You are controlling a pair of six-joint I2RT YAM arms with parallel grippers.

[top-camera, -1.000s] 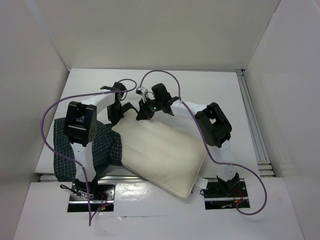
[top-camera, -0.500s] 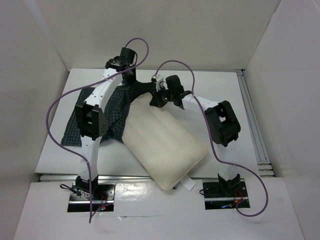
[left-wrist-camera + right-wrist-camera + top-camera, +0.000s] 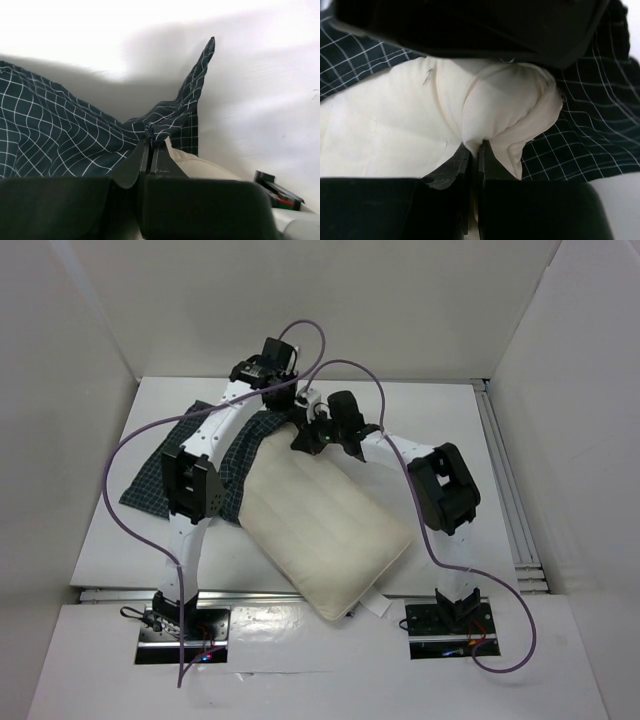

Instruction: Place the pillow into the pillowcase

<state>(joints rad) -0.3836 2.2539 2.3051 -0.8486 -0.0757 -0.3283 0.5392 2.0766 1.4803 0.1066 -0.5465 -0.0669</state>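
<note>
Pillowcase [image 3: 60, 135] farther back than before, left end effector [image 3: 151, 142] tight on it, right end effector [image 3: 476, 148] tight on pillow [image 3: 395, 130]

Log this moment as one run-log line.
left pincer: shut on pillowcase | right pincer: shut on pillow corner | pillow: mostly outside pillowcase | step: insertion not yet done

No text, label, brand, number or sign can be read in any of the views. A small white tab [image 3: 377, 608] at the near corner of the pillow [image 3: 320, 530], by the near edge of the tabletop [image 3: 440, 410], is too small to show whether it carries any print.
</note>
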